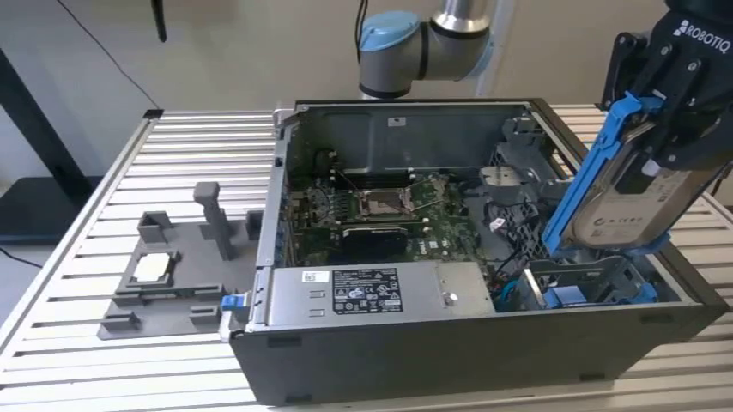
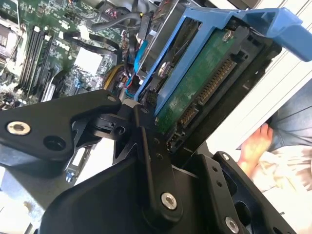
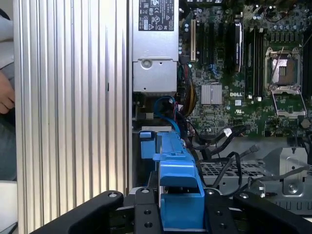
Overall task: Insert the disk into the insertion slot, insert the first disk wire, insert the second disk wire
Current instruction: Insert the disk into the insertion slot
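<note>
Blue-framed, the disk (image 1: 619, 215) is clamped in the hand (image 1: 667, 137), standing steeply tilted above the insertion slot (image 1: 584, 287) at the exterior view's right end of the open computer case (image 1: 458, 360). Its lower edge is still above the slot's mouth. The second wrist view shows the disk's green circuit board (image 2: 195, 87). Case rests on the slatted metal desk (image 1: 195, 146).

Slatted metal table (image 1: 63, 275), pale wall (image 1: 252, 51)
</note>
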Available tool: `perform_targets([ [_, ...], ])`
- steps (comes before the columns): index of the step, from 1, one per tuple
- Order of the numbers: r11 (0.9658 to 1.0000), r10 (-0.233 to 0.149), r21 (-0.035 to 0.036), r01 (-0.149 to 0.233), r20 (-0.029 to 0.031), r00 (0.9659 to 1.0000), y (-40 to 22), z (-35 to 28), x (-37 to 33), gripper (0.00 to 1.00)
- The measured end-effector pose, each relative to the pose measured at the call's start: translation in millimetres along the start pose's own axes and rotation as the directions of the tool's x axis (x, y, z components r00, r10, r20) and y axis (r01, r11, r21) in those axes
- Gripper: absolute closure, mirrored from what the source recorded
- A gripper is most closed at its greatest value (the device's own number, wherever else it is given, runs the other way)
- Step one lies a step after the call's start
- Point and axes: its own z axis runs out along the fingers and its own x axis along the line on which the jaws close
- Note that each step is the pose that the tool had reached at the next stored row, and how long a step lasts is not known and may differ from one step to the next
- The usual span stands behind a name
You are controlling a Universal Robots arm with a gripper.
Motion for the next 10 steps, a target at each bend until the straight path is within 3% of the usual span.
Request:
perform_targets([
  [10, 1.0000, -0.003, -0.0012, 0.003, -0.0002, 1.0000, -0.5, 10.5, 0.6, 0.67],
])
